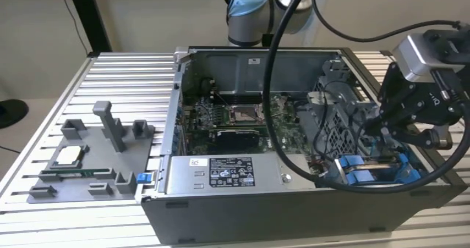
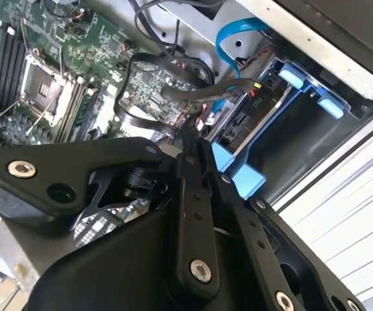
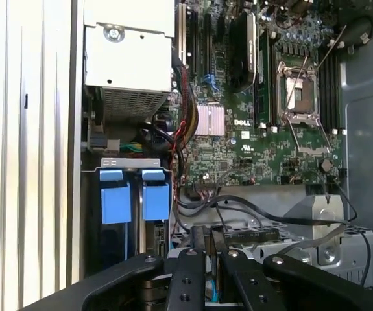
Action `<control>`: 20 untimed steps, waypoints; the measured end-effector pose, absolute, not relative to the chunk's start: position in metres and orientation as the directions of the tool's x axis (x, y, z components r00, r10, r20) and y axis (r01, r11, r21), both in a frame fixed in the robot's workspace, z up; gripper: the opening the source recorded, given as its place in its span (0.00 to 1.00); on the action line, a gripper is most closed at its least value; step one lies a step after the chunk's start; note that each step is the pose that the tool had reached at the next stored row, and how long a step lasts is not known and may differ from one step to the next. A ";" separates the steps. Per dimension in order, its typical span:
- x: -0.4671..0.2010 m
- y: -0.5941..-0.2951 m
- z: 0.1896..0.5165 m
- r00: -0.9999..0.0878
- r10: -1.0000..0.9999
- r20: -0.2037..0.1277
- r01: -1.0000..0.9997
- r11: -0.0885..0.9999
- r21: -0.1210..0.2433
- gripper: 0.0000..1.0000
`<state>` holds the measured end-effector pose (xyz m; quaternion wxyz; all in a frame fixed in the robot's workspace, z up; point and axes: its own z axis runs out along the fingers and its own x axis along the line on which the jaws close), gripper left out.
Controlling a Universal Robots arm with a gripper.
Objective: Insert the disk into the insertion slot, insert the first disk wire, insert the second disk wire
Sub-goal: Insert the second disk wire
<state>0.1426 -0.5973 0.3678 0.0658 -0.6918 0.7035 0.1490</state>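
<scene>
I've got the black gripper (image 1: 400,128) leaned down over the grey sheet-metal drive bay (image 1: 382,171), jaws nearly closed on a flat black cable (image 3: 251,234), blue-framed disk (image 2: 254,126) seated in that bay.

Blue-framed disk (image 1: 375,171) seated in insertion slot (image 1: 420,168) (case corner)

Matt black gripper (image 2: 196,146), glossy blue plastic carrier (image 3: 135,197), ribbed metal table (image 1: 110,77)

Silver-grey arm tube with a light blue joint cap (image 1: 247,5), thick black cables (image 1: 273,66) looped alongside, matte black hand (image 2: 202,152) of flat linked bars, silver hex screws (image 2: 200,270) at pivots, silver camera housing (image 1: 421,61) on the wrist.
</scene>
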 end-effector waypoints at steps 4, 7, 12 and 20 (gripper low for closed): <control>0.142 -0.600 0.364 -0.034 -0.954 -0.299 -0.993 -0.002 0.119 0.00; 0.142 -0.603 0.359 -0.033 -0.954 -0.298 -0.993 -0.003 0.119 0.00; 0.142 -0.604 0.357 -0.026 -0.968 -0.249 -0.993 -0.004 0.119 0.00; 0.142 -0.603 0.357 -0.002 -0.988 -0.154 -0.999 -0.005 0.046 0.00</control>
